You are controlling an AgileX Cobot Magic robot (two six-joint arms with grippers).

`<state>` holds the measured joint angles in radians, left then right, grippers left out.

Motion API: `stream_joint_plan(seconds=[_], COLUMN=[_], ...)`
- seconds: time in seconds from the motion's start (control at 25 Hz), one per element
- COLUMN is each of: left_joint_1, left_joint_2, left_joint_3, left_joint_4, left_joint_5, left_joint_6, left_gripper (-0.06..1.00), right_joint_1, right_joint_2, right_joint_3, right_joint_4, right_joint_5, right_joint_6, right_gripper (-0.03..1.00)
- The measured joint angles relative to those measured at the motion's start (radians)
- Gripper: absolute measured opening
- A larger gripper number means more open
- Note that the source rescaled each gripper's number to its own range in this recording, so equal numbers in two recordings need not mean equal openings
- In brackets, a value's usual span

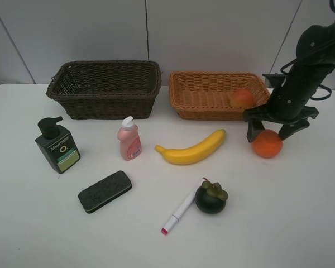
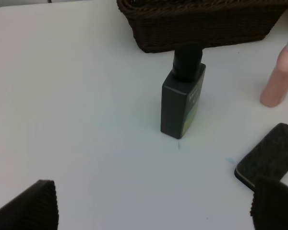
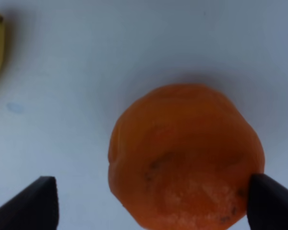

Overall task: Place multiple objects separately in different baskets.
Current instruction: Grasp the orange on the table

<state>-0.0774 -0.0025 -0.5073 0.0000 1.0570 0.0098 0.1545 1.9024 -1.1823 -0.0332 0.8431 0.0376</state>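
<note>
Straddling the orange (image 3: 185, 155) is my right tool (image 1: 267, 135), its jaws spread wide and gripping nothing. One finger (image 3: 271, 203) sits right against the fruit's edge, though I cannot tell whether it touches. The other finger is clear of the orange, with bare counter (image 1: 301, 212) showing in the gap. The orange rests on the counter directly under this tool.

Just past the tool, on its far side, stands the light orange-tan wicker basket (image 1: 218, 114). A red-orange round fruit (image 1: 242, 98) lies inside it, in the corner nearest the tool. Off to the tool's left lies the yellow banana (image 1: 192, 149), flat on the counter and near the front of that basket. Further out on the same side, and closer to me, a dark mangosteen (image 1: 211, 197) sits just beside a white pink-tipped marker (image 1: 180, 211).

My left tool (image 2: 153, 206) is also spread as wide as it goes and is empty, hanging over bare counter. Straight ahead of it the dark green pump bottle (image 2: 182, 100) stands upright. The dark brown wicker basket (image 2: 206, 28) is right behind the bottle and has nothing in it. The black felt eraser (image 2: 271, 153) lies near one of this tool's fingers. The small pink bottle (image 2: 281, 76) stands upright beyond the eraser, in front of the dark basket.
</note>
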Motion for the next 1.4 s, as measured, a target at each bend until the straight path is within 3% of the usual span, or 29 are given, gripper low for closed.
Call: stream_joint_plan(seconds=[0.28,0.6,0.88,1.4], left_joint_1=[0.0,0.0,0.0,0.0], left_joint_2=[0.0,0.0,0.0,0.0], left_joint_3=[0.0,0.0,0.0,0.0], left_joint_4=[0.0,0.0,0.0,0.0], left_joint_5=[0.0,0.0,0.0,0.0], left_joint_6=[0.0,0.0,0.0,0.0], left_gripper=[1.0,1.0,1.0,1.0], right_joint_1=[-0.035,-0.035,-0.035,-0.034], right_joint_2=[0.006,0.006,0.006,0.101], right_joint_3=[0.0,0.0,0.0,0.0], right_joint_4=[0.002,0.004,0.007,0.033], right_joint_5=[0.001,-0.005,-0.067,-0.068], right_joint_6=[0.003,0.003,0.003,0.003], right_gripper=[0.98,0.98,0.98,0.98])
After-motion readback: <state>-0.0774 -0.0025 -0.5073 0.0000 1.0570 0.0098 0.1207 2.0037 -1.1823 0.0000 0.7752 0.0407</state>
